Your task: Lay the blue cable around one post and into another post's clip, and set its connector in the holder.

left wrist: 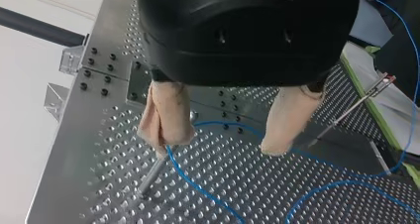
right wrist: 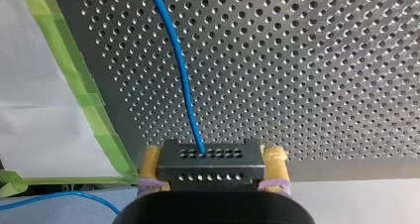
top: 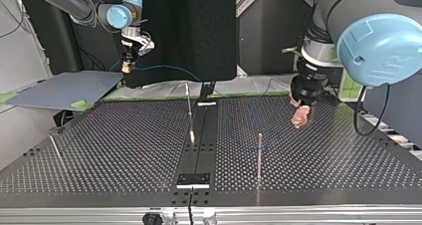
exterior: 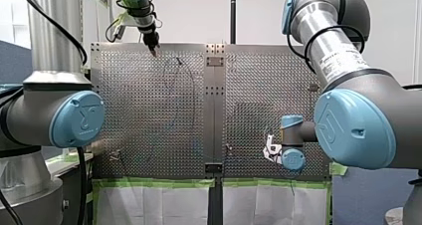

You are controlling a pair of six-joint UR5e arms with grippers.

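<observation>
In the right wrist view my right gripper, with yellow pads, is shut on a black connector. The blue cable runs out of the connector over the perforated plate. At the top view's left the same gripper hangs above the table's far edge, and the cable trails from it toward the centre. My left gripper stands open with beige pads, low over the plate. The cable passes under it, beside a thin post at one fingertip. A second, red-tipped post stands beyond the other finger.
Thin metal posts rise from the perforated table. A black block sits on the centre strip near the top view's front edge. Green tape and white sheeting line the table's edge by my right gripper.
</observation>
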